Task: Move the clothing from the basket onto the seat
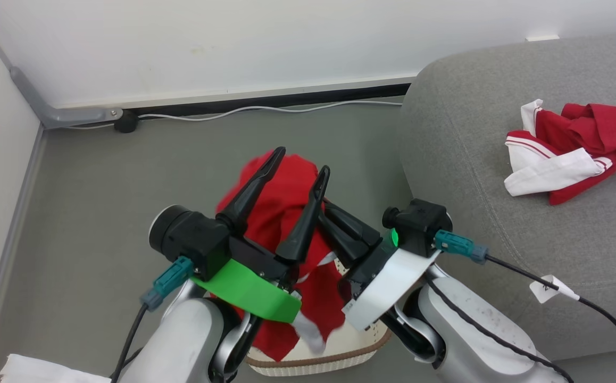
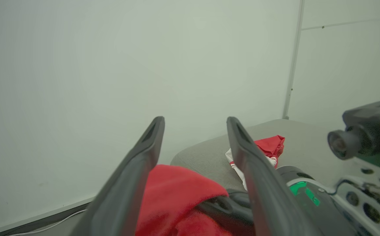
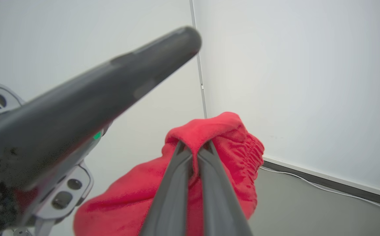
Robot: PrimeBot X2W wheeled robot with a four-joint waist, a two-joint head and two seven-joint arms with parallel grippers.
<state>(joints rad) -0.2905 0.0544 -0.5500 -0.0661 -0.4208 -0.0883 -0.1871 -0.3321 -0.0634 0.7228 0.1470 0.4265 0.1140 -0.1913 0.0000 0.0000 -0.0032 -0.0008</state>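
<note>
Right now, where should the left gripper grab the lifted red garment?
Probably the bunched fold of the red garment beside the right gripper's pinch, from the robot's left: fabric piles thick there, the rest hangs limp over the basket, and the open left gripper sits alongside.

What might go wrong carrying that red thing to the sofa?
The right end effector pinches only a small fold of the red garment, so it might slip out. Its tail hangs down to the basket and might snag. The open left end effector, right beside it, might catch the cloth.
</note>
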